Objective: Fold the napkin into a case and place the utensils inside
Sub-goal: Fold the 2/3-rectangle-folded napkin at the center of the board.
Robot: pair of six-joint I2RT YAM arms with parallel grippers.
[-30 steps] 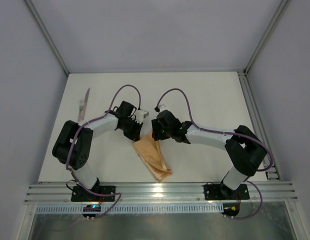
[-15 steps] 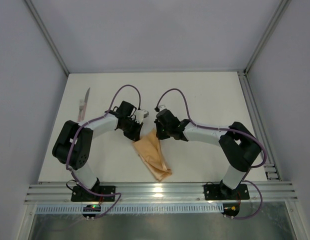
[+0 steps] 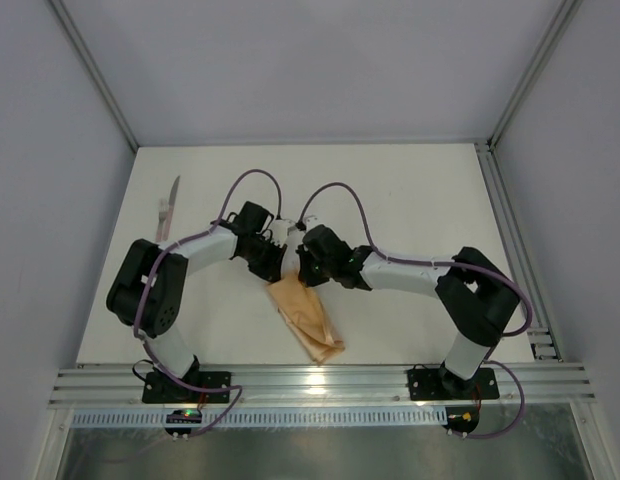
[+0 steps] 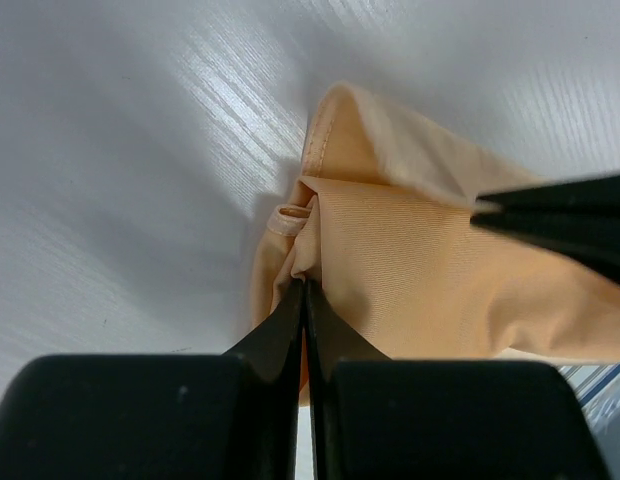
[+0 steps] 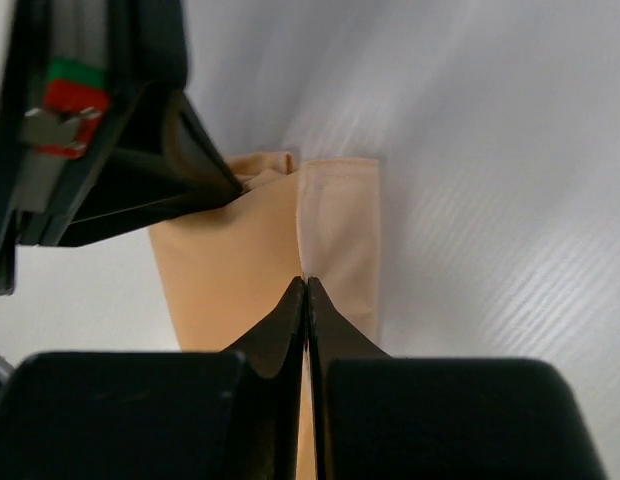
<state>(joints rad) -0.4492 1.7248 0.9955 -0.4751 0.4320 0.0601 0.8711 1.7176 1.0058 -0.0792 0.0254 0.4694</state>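
Overhead view; 2 wrist close-ups share napkin (image 4: 410,260).

No readable txt, labels or nos. in any view.

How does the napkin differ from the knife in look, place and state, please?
The napkin is peach-orange folded cloth; the knife is slim and silver-bladed. The napkin lies near centre, pinched by the left pincer and right pincer; the knife lies untouched far left. Both rest on the white table.
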